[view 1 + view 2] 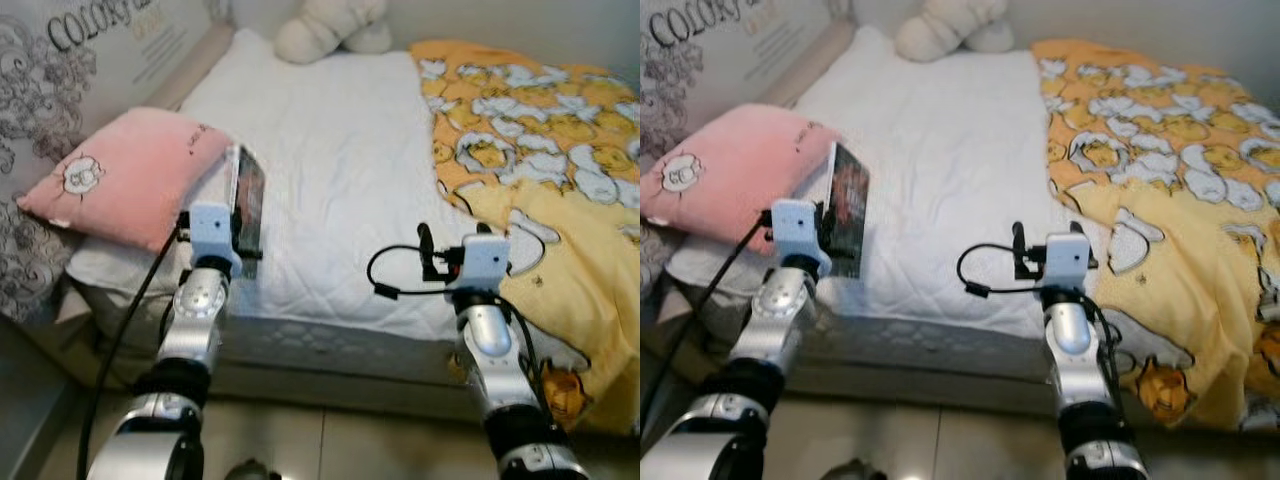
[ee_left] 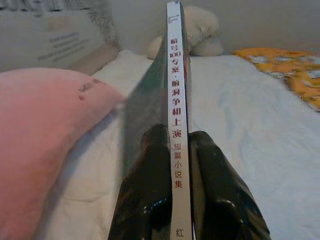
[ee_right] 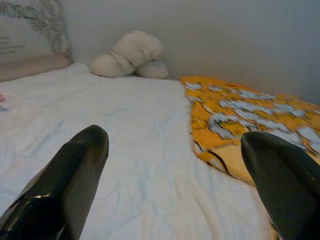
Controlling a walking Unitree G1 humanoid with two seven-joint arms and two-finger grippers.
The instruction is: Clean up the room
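At the left of the frame the left gripper [image 1: 243,215] holds a book [image 1: 248,197] upright by its spine, jaws pinching it just beside the pink pillow [image 1: 125,172] above the bed [image 1: 340,150], likely to carry it off, while the right gripper [image 3: 172,172] waits with jaws spread.

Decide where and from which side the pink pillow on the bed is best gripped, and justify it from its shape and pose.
Probably the pink pillow's corner nearest the bed's foot edge, approached from the robot's side. It lies flat and puffy, so the thin corner suits two fingers better than the thick middle. The right claw is open and free; the left claw is shut on a book.
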